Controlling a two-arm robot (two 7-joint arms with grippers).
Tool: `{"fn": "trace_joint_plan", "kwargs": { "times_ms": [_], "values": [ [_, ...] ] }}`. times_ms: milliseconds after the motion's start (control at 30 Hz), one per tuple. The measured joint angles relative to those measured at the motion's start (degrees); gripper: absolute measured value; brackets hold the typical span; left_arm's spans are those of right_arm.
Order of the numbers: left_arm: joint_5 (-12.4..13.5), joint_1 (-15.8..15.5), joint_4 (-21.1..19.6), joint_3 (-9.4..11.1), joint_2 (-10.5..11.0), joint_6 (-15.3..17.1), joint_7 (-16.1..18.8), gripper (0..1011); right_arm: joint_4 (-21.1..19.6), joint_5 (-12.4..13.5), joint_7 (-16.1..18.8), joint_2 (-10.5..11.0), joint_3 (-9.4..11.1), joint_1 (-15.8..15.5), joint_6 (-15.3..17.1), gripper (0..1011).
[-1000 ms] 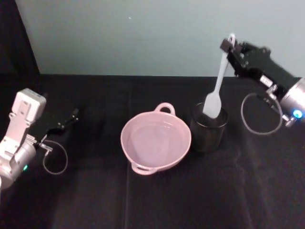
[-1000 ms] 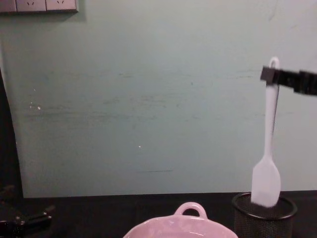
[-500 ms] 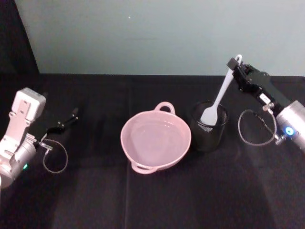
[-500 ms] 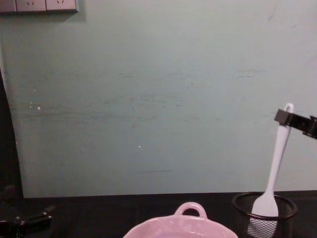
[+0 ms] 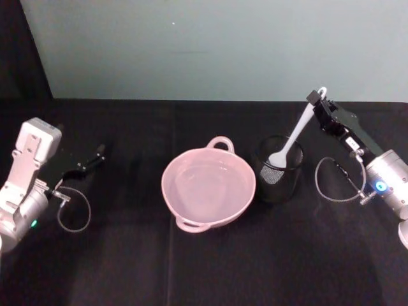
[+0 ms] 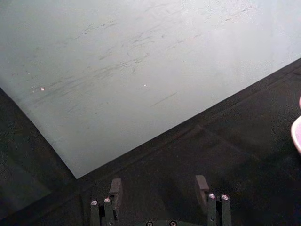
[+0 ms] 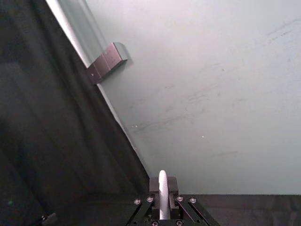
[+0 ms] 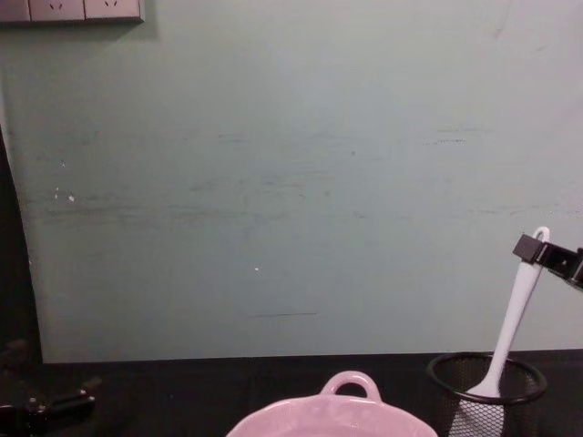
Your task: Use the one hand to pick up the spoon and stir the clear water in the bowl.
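The long white plastic spatula-like spoon (image 5: 294, 134) stands tilted in the black wire-mesh cup (image 5: 278, 169), just to the right of the wide pale pink bowl with a loop handle (image 5: 208, 187); its flat paddle head sits down inside the cup and its slim handle leans up and away from the bowl. The right gripper (image 5: 314, 97), slim black fingers on a silver arm with a blue light, has its jaws clamped on the very top of that handle, by the hole at its end; the right wrist view shows the white handle tip pinched between the two black fingers (image 7: 170, 187). The spoon looks light, stiff and rather smooth, so held at the far end it may well pivot or slip in the fingers once the paddle meets resistance; a hold slightly lower on the handle would likely steady it. The clear water (image 5: 205, 183) in the bowl shows as faint glints. The left gripper (image 5: 89, 161) rests well to the left of the bowl, jaws apart on nothing.
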Motion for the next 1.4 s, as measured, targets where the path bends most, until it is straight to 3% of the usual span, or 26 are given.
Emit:
{"fn": "trace_joint_plan", "kwargs": {
  "times_ms": [333,633,967,1267,1400],
  "values": [
    [0.0,0.0,0.0,0.0,0.0,0.0,0.0,1011,2.77,2.85,0.55,-1.46,0.35,0.52,1.78,109],
    [0.0,0.0,0.0,0.0,0.0,0.0,0.0,1011,3.42,3.66,-0.53,-1.39,0.07,0.37,3.14,136],
    [0.0,0.0,0.0,0.0,0.0,0.0,0.0,1011,3.89,7.04,-0.4,-1.97,1.81,-1.84,2.96,469],
    [0.0,0.0,0.0,0.0,0.0,0.0,0.0,1011,-1.48,8.14,-1.4,0.01,1.57,-6.15,3.99,731],
    [0.0,0.0,0.0,0.0,0.0,0.0,0.0,1011,-6.43,7.75,-3.82,2.66,1.0,-9.1,5.37,878]
  ]
}}
